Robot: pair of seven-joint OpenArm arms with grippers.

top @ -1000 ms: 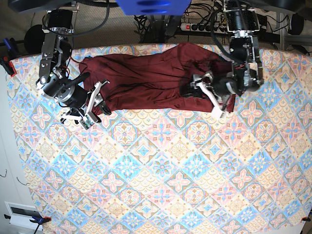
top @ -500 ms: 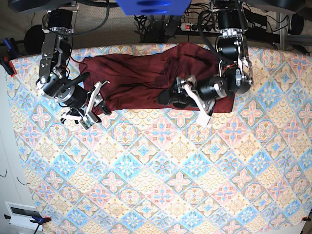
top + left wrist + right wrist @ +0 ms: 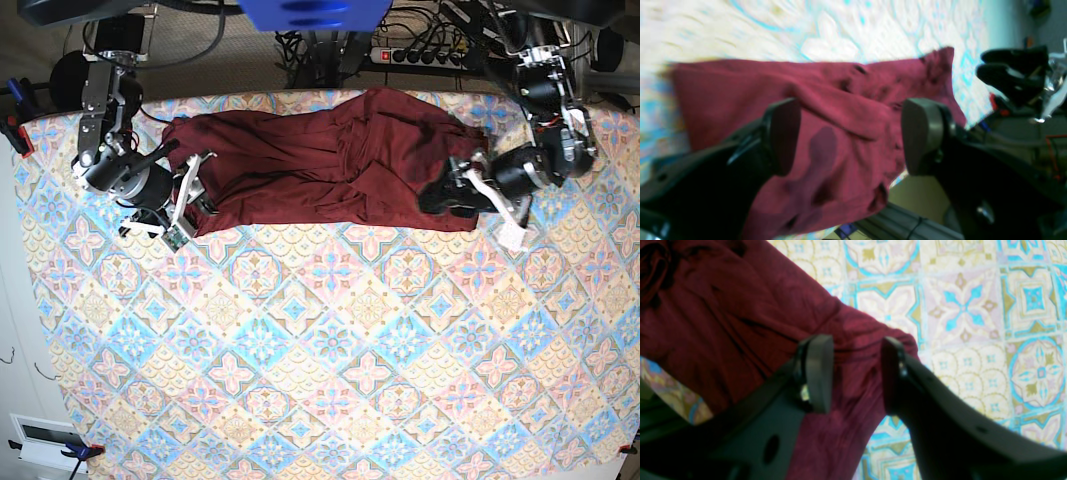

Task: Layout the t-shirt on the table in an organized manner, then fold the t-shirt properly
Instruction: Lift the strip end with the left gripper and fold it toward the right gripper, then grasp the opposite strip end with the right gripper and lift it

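Left gripper [image 3: 470, 196] jaws apart over t-shirt [image 3: 320, 165] hem; I see right gripper [image 3: 190, 195] apart too, well above the cloth on table [image 3: 330, 350].

I see the t-shirt [image 3: 310, 165] as thin, matt maroon knit cloth, softly creased. The table [image 3: 330, 350] wears smooth printed pastel fabric. Both grippers' pads [image 3: 820, 368] look like matt dark plastic.
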